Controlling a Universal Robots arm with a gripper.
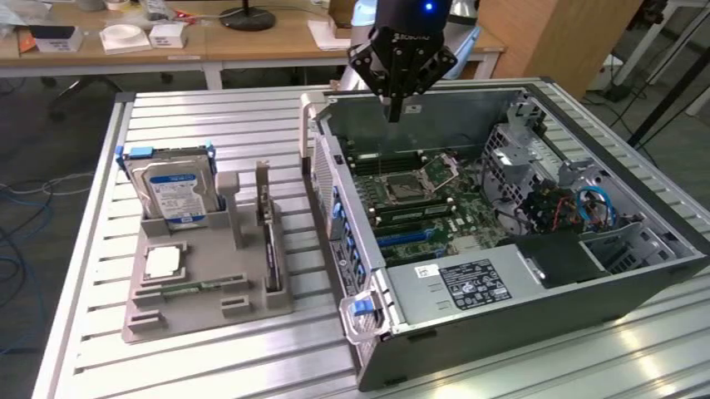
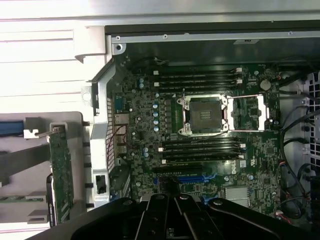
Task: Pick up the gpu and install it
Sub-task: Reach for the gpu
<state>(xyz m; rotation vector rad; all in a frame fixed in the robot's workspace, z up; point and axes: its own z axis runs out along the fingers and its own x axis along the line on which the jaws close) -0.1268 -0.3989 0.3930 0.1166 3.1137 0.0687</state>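
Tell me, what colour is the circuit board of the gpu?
Green; the gpu shows it best in the wrist view.

Silver slatted aluminium bench (image 1: 199, 125) on dark grey floor (image 1: 56, 125); blue cables (image 1: 17, 195) at the exterior view's left. Behind: light wooden desk (image 1: 266, 41) with white boxes (image 1: 125, 37), brown wooden cabinet (image 1: 566, 37).

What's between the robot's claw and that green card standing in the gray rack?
In the exterior view, the open computer case's metal wall and a strip of slatted table separate the shut gripper from the gpu.
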